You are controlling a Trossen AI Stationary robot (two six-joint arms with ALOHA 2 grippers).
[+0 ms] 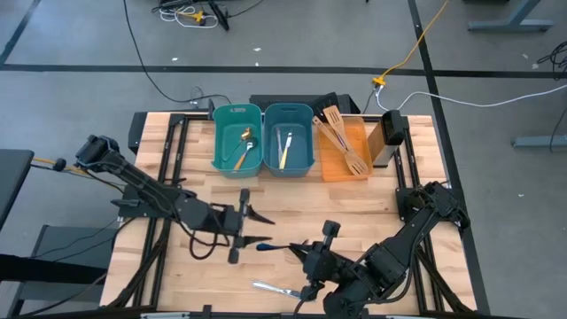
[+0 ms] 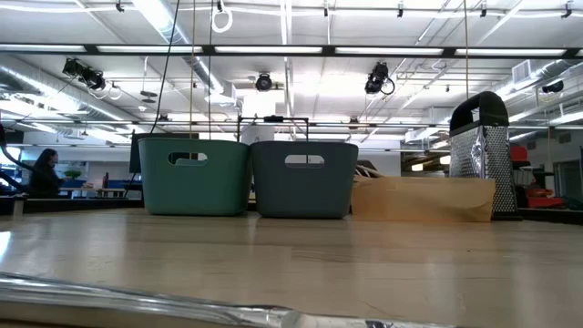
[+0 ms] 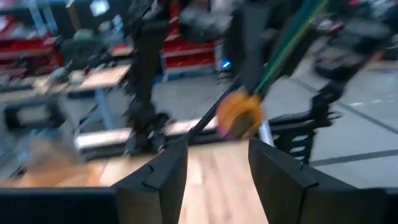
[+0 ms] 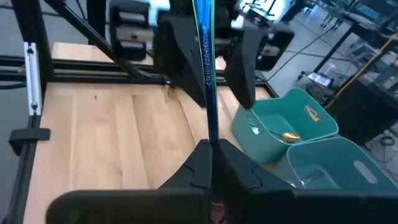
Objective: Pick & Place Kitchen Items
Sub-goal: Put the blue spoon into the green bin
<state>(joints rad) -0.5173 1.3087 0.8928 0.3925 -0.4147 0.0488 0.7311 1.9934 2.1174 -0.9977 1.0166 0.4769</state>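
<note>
bins filling up, purple spoon in the air

left teal bin [image 1: 226, 159] holds the gold spoon [image 1: 245, 147], right teal bin [image 1: 299, 159] cream-handled cutlery [image 1: 285, 147]. orange tray [image 1: 330, 164] carries wooden spatulas [image 1: 343, 139]. right gripper [image 1: 307, 253] pinches the blue-handled purple spoon [image 4: 205, 56] above the counter [image 1: 292, 199]; left gripper [image 1: 257, 228] gapes empty.

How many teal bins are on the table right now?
2. The left teal bin holds a gold spoon; the right teal bin sits beside it, next to the orange tray.
</note>
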